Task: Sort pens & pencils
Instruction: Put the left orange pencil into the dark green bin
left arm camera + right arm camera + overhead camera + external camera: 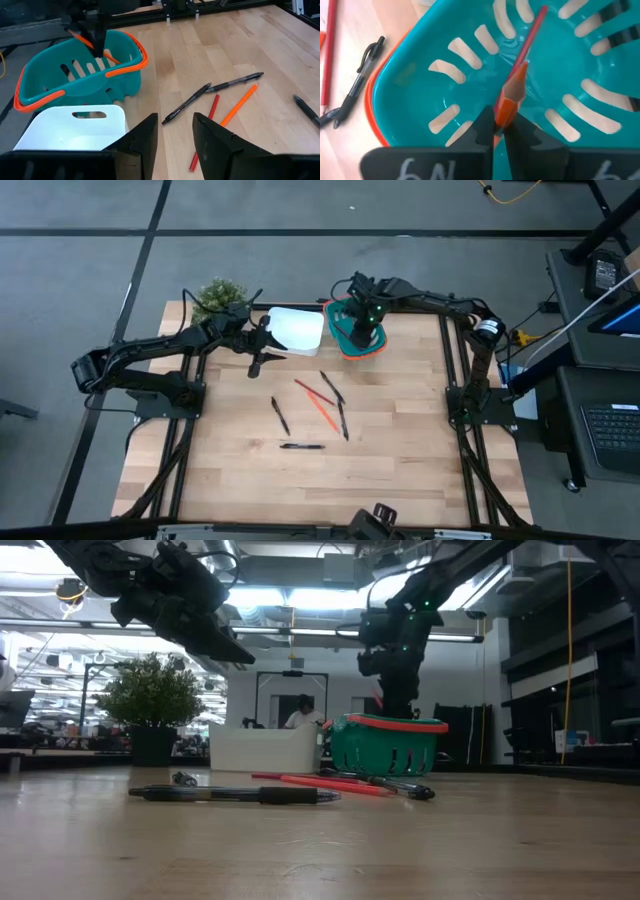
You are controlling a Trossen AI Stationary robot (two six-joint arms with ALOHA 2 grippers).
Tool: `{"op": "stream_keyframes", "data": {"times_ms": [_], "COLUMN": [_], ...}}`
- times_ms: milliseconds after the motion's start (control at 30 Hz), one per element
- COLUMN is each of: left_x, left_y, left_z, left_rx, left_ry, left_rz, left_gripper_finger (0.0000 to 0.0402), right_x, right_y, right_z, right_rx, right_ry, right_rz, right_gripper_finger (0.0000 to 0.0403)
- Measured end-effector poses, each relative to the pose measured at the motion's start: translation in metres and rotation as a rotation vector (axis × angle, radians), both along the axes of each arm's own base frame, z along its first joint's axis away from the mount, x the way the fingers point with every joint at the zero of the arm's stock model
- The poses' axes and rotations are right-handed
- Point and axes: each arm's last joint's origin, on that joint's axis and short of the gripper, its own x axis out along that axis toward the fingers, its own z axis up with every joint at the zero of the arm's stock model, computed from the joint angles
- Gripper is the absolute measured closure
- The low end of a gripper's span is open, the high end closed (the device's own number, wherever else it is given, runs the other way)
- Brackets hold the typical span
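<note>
Right gripper [501, 131]: poised over the teal basket [345, 330] at about 1 o'clock on the table in the high view; fingers pressed together on the writing end of an orange pencil [512, 95], whose sharpened tip points down into the basket interior.
Second pencil in basket [532, 30]: a red stick lying on the slotted floor, just past the held pencil's tip.
Left gripper [173, 142]: raised above the table at about 11 o'clock in the high view, beside the white bin [295, 328]; fingers spread, nothing between them.
White bin: touching or just beside the teal basket, on its 9 o'clock side; whether it holds anything cannot be told.
Pencils on table [318, 402]: two orange-red sticks near the centre, lying close together and slanted.
Pens on table [280, 416]: four black sticks; two near the pencils at centre, one towards 8 o'clock of them, one [301, 446] lying level towards 6 o'clock.
Potted plant [218, 296]: far table edge, at 11 o'clock.
Background: a person [303, 712] visible beyond the table in the low view.
</note>
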Motion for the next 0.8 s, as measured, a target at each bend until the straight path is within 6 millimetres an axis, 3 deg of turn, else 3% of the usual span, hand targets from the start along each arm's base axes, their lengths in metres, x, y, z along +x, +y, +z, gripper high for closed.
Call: {"op": "stream_keyframes", "data": {"times_ms": [433,633,800], "left_x": [0.0000,0.0001,0.0000], "left_y": [0.0000,-0.0001,-0.0001], "left_z": [0.0000,0.0000,0.0000], "left_rx": [0.000,-0.003,-0.008], "left_ry": [0.000,0.000,0.001], "left_rz": [0.000,0.001,0.004], "left_gripper_finger": [0.0285,0.0285,0.0285], "right_x": [0.0058,0.0061,0.0073], "right_y": [-0.0015,-0.0017,-0.0030], "right_z": [-0.0092,-0.0093,-0.0088], "right_rx": [0.042,0.047,0.036], "right_ry": [-0.035,-0.037,-0.052], "right_rz": [0.047,0.029,0.028], "right_gripper_finger": [0.0376,0.0342,0.0341]}}
